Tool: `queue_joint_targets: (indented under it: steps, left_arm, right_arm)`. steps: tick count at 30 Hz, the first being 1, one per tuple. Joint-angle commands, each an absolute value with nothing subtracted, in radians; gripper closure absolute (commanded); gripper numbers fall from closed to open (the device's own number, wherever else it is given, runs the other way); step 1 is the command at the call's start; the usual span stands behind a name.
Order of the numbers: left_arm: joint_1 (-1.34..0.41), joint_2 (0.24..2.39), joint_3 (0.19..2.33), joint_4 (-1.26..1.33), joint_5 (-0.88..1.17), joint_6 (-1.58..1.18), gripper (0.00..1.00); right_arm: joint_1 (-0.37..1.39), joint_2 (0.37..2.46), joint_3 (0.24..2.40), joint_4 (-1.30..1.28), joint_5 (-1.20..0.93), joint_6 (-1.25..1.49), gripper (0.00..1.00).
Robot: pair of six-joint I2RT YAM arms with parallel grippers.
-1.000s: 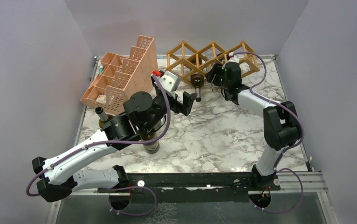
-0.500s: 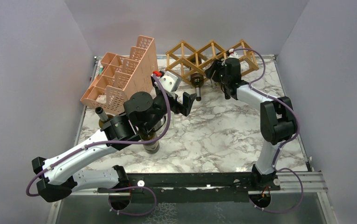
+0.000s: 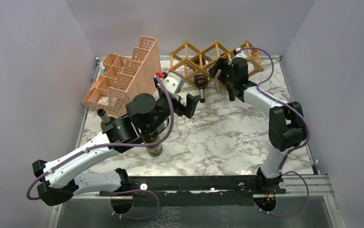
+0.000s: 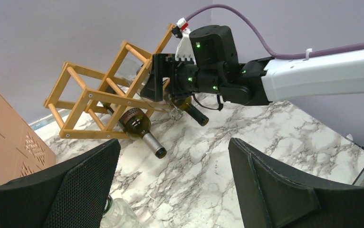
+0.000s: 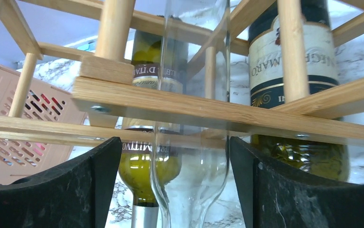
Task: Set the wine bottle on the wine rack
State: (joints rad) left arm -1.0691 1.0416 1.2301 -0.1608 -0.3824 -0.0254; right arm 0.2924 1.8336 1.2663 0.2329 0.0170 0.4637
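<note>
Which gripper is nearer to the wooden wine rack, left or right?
Right. The right gripper is at the front of the wine rack, astride a clear bottle in it; the left gripper hangs well apart.

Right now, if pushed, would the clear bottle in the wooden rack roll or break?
The clear bottle is smooth glass, so likely rigid, slippery and breakable. Being round it could roll, though the slats of the wine rack seem to cradle it. It looks empty, so probably light.

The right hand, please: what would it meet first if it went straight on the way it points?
Most likely the clear bottle lying in the wine rack, ahead of the open right hand; depth is unclear.
</note>
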Motion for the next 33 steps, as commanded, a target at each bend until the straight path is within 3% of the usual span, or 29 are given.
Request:
queue_joint_targets:
  steps: [1, 8, 15, 25, 33]
  left_arm:
    - [-1.071, 1.021, 1.221, -0.158, -0.392, -0.028, 0.1]
    - [-1.071, 1.007, 1.216, -0.161, -0.41, -0.021, 0.1]
    - [-1.071, 0.994, 1.194, -0.127, -0.439, -0.008, 0.1]
    - [-1.071, 0.981, 1.173, -0.089, -0.473, -0.021, 0.09]
    - [-1.071, 0.947, 1.171, -0.079, -0.524, -0.021, 0.08]
  right_arm:
    - [0.285, 1.734, 1.259, 0.197, 0.078, 0.421, 0.15]
    - [0.285, 1.608, 1.27, -0.04, 0.052, 0.389, 0.16]
    - [0.288, 1.406, 1.194, -0.217, -0.222, 0.239, 0.19]
    - [0.378, 1.161, 1.038, -0.184, -0.535, 0.155, 0.2]
    - [0.647, 1.184, 1.008, -0.048, -0.347, 0.129, 0.21]
